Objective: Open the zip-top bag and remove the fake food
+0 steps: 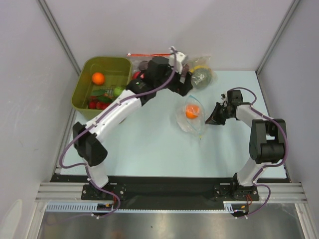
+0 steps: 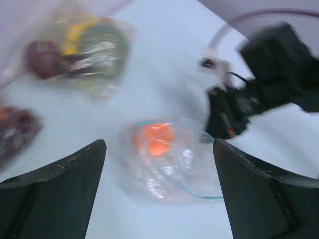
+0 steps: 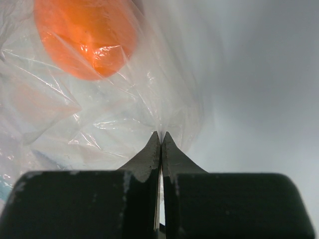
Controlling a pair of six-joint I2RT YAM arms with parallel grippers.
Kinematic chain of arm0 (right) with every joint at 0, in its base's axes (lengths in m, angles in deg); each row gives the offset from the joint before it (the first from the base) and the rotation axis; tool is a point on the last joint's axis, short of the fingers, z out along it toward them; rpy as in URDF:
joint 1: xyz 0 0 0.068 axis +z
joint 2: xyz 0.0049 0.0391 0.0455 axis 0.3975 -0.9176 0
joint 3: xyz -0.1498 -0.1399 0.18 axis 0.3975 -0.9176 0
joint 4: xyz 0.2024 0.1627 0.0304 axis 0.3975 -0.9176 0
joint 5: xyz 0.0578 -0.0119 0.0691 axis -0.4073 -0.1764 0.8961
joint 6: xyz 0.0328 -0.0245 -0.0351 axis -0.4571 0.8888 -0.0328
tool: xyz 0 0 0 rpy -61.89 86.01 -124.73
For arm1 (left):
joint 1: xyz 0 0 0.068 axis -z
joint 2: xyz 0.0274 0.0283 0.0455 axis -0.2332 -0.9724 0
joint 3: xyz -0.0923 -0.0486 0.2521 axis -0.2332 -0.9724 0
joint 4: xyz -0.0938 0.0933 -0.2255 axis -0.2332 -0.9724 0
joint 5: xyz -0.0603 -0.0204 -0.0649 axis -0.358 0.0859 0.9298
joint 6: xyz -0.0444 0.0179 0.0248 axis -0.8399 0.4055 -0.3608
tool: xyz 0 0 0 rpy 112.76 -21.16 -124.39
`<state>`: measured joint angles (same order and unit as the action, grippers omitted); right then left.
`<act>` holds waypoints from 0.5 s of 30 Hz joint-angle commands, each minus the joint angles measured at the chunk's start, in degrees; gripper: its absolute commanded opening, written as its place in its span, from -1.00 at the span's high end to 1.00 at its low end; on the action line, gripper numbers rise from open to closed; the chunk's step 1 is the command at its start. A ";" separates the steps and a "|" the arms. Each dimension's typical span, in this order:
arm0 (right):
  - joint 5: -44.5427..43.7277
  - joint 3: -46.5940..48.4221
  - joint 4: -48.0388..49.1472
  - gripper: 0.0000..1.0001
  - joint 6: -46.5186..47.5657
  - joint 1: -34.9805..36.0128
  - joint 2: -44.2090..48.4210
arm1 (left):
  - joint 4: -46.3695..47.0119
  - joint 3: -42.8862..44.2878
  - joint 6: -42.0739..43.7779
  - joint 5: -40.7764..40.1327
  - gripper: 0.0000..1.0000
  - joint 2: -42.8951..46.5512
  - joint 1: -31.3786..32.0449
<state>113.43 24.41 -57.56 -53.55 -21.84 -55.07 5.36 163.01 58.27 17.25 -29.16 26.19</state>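
Note:
The clear zip-top bag (image 1: 191,119) with a light-blue zip strip lies mid-table with its mouth gaping. One orange fake fruit (image 1: 192,112) sits inside it. In the left wrist view the bag (image 2: 174,164) and the orange fruit (image 2: 154,139) show blurred between my fingers. My left gripper (image 1: 185,82) hovers open and empty above and behind the bag. My right gripper (image 1: 209,117) is shut on the bag's right edge; the right wrist view shows plastic (image 3: 99,124) pinched at the fingertips and the orange fruit (image 3: 84,35) beyond. An orange fruit (image 1: 98,78) and a light-green one (image 1: 118,91) lie in the bin.
An olive-green bin (image 1: 84,74) stands at the back left holding several fruits, red ones included. A bag with a red-orange zip strip (image 1: 142,56) and a bag of dark fruit (image 1: 202,74) lie at the back. Grey walls close in both sides.

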 commanded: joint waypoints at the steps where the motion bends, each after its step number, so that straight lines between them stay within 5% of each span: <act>1: -0.33 1.91 -0.05 1.00 0.54 0.52 2.17 | -4.03 5.54 6.73 16.67 -0.86 -6.54 5.03; 7: -0.41 1.65 -0.49 1.00 0.81 0.61 2.61 | -8.80 5.92 8.43 23.55 -0.69 -10.97 7.34; 15: -0.15 1.65 -0.40 1.00 0.98 1.40 2.61 | -8.87 1.95 7.02 19.70 -0.44 -15.79 7.52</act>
<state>113.41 24.41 -57.80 -53.49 -21.14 -54.58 -3.98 165.19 64.72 37.21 -42.96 33.95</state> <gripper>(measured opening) 0.017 0.731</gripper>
